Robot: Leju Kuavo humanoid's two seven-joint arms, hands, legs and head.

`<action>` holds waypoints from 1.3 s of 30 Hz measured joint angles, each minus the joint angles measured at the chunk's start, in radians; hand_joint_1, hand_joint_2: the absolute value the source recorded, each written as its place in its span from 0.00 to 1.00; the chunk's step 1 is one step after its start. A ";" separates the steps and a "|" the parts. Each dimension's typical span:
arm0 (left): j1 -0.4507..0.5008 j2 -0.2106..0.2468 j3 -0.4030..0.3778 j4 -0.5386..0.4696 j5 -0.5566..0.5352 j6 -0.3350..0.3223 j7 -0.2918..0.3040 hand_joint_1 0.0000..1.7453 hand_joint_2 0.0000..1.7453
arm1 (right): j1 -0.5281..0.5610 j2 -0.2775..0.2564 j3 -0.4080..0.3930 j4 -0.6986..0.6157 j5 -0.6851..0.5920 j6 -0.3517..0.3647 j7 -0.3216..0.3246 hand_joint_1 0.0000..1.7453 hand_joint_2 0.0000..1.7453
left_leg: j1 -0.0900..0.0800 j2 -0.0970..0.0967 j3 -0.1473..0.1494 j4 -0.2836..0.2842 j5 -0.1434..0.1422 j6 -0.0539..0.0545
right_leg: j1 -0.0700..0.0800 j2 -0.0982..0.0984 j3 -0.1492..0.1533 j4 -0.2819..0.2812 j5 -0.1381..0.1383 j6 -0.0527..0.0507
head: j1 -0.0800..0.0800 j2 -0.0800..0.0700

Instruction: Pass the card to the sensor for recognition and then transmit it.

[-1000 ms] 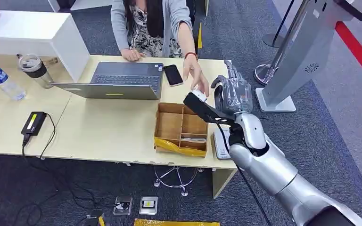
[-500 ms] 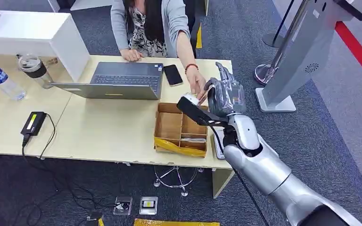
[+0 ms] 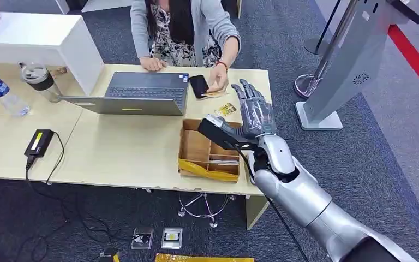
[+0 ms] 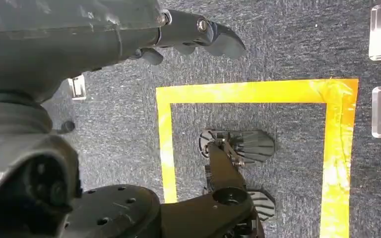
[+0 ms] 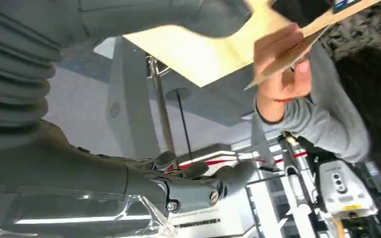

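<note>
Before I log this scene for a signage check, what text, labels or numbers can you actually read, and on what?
No text here is readable.
Card on the desk: coloured print, too small.
Bottle label: blurred.
Laptop sticker: too small.
Device beyond the person: yellow label, blurred.
Floor boxes: marks unreadable.
</note>
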 joint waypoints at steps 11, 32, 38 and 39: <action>0.032 0.004 0.023 0.001 0.010 0.007 -0.020 0.00 0.00 | 0.099 -0.100 -0.026 -0.206 0.133 0.099 0.155 0.00 1.00 | 0.000 0.001 0.000 0.000 0.000 0.000 | -0.001 0.001 -0.001 0.000 0.000 0.000 | 0.000 0.000; 0.069 0.019 0.076 0.001 0.072 0.047 -0.049 0.00 0.00 | 0.359 -0.223 -0.055 -0.730 0.149 0.061 0.250 0.00 1.00 | 0.000 0.002 0.000 0.000 0.000 0.000 | 0.000 0.001 -0.001 0.000 0.000 0.000 | 0.000 0.000; 0.069 0.018 0.081 0.001 0.076 0.048 -0.049 0.00 0.00 | 0.372 -0.222 -0.050 -0.738 0.163 0.051 0.253 0.00 1.00 | 0.000 0.002 0.000 0.000 0.000 0.000 | 0.000 0.001 -0.001 0.000 0.000 0.000 | 0.000 0.000; 0.069 0.018 0.082 0.001 0.077 0.049 -0.050 0.00 0.00 | 0.378 -0.222 -0.047 -0.740 0.168 0.047 0.254 0.00 1.00 | 0.000 0.001 0.000 0.000 0.000 0.000 | 0.000 0.000 -0.001 0.000 0.000 0.000 | 0.000 0.000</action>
